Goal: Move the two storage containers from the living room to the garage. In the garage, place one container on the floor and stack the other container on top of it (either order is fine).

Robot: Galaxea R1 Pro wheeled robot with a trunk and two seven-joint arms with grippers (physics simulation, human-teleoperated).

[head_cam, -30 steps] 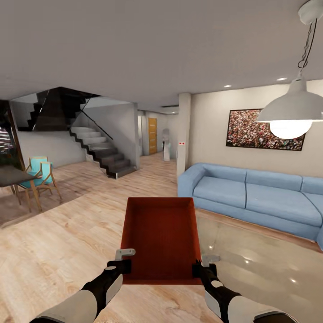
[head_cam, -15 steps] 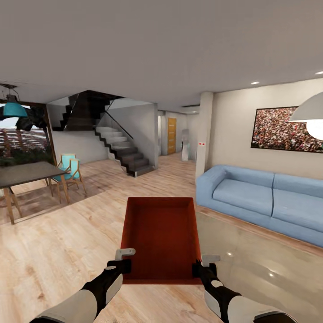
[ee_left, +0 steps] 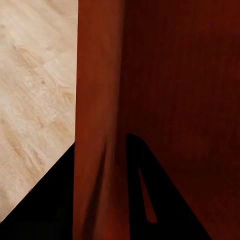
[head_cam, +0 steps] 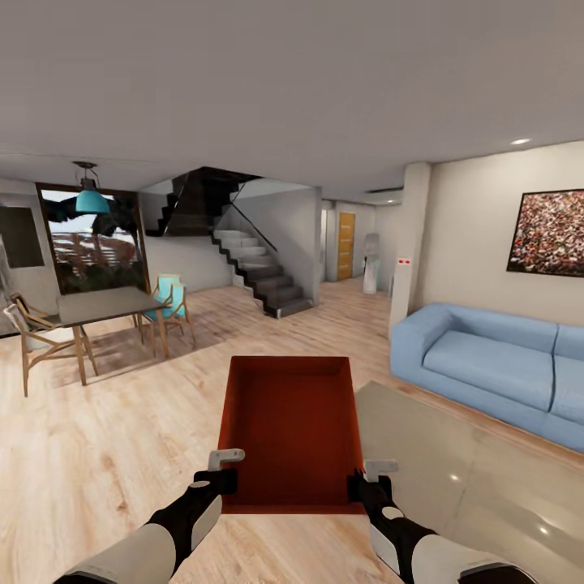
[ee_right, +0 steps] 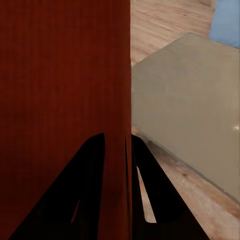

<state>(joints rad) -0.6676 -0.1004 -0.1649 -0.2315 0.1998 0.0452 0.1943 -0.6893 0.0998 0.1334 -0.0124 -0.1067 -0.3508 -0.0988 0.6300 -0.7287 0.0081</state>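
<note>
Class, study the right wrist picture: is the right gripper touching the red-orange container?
Touching. In the right wrist view the right gripper has one dark finger each side of the storage container wall, pressed against it.

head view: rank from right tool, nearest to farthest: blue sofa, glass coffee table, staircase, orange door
1. glass coffee table, just right of the right tool
2. blue sofa, beyond the table, right side
3. staircase, middle of the room, left of centre
4. orange door, down the far hallway
</note>
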